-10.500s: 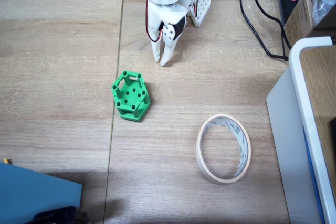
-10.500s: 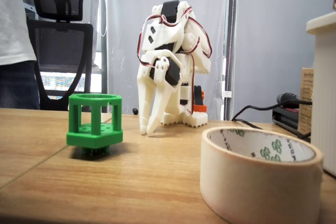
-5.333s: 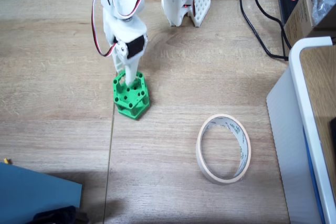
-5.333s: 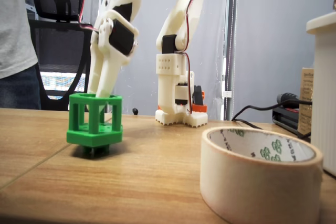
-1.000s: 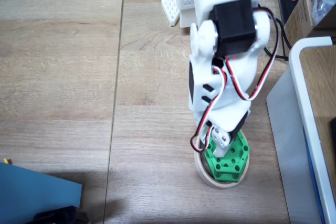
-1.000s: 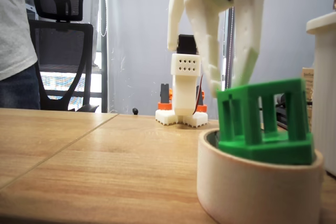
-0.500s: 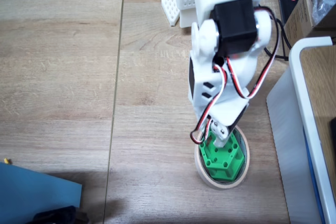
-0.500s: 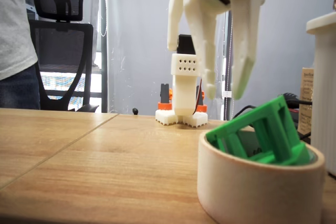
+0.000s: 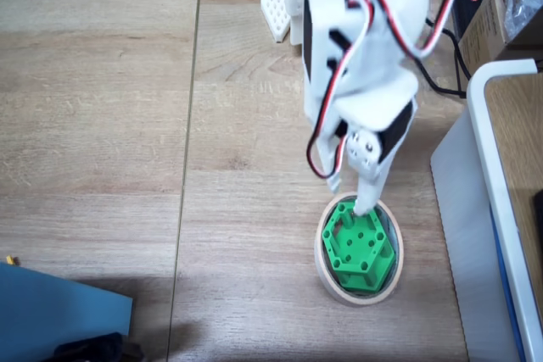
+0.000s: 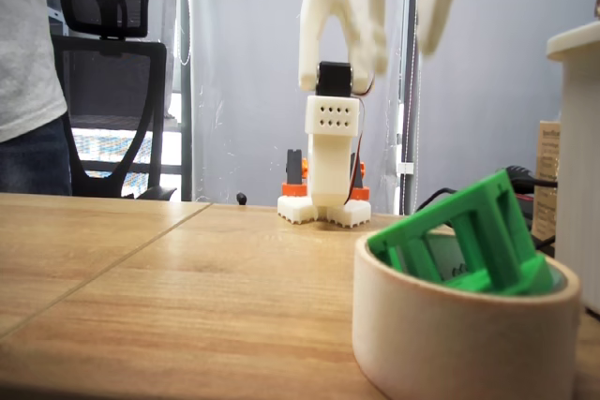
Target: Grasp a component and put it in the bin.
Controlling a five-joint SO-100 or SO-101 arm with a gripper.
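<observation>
Component [image 10: 459,236] sits tilted inside the bin [image 10: 464,344] at lower right of the low fixed view (one edge propped on the rim). Gripper [image 10: 405,39] hangs above, fingers spread, holding nothing. A bump could tip it out.

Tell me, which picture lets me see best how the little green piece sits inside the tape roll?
The low fixed view from table height: there the green piece plainly leans tilted, partly sunk in the tape roll. The fixed view from above shows the piece inside the ring, but hardly hints at its tilt.
</observation>
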